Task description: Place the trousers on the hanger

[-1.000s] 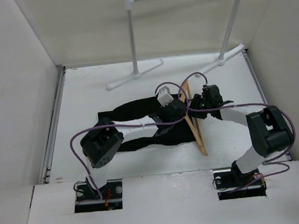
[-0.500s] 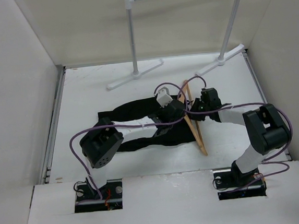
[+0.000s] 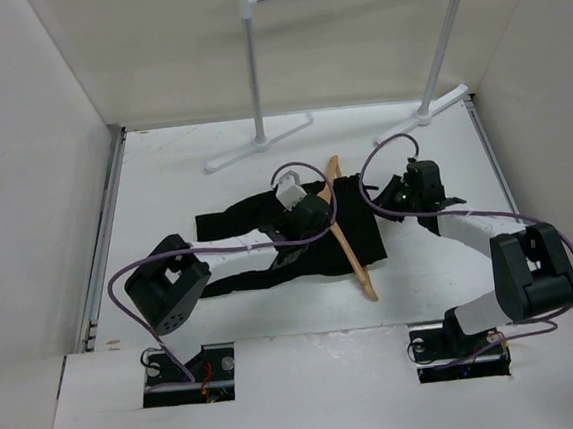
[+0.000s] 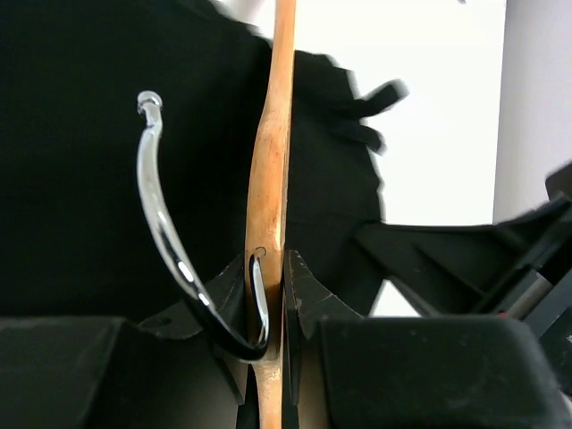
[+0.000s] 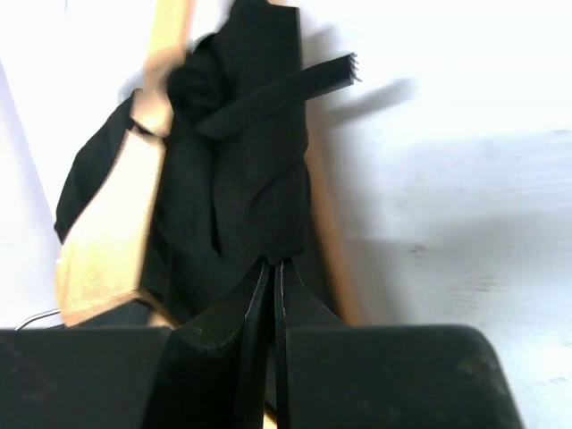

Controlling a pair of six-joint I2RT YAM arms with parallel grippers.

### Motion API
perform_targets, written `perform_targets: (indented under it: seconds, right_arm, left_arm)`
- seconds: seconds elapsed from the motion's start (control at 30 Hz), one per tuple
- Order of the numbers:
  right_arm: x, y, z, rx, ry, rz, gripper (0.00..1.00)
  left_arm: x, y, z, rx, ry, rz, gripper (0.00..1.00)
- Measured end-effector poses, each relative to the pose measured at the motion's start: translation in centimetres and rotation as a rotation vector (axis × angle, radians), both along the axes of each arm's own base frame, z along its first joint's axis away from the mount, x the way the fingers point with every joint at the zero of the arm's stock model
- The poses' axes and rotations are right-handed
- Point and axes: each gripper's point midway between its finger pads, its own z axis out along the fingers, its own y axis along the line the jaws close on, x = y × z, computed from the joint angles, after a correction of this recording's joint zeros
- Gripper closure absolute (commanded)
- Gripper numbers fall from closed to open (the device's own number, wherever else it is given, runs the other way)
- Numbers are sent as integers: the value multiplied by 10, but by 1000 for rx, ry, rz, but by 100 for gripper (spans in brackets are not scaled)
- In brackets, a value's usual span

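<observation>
Two grips are set. My left fingers (image 4: 304, 299) are clamped on the hanger (image 3: 354, 252) by its hook (image 4: 159, 214). My right fingers (image 5: 234, 322) are pressed together, seemingly on the right end of the trousers (image 3: 237, 219). The hanger runs near-far and the trousers cross it left-right on the bench (image 3: 162, 165). The rail stand (image 3: 253, 77) sits far off.

No readable text, label, brand, number or sign appears in any view.
</observation>
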Motion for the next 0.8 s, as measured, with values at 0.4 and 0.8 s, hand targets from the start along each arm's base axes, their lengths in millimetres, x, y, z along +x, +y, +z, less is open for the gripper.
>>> perform_targets:
  seconds: [0.4,0.8]
  right_arm:
    - [-1,-45,-17,-10,66,-124,93]
    - [-3,-53,-37,-28,124,-150,92]
  left_arm:
    - [-1,106,3,70,-8,100,98]
    - [2,106,15,215,-48,16,98]
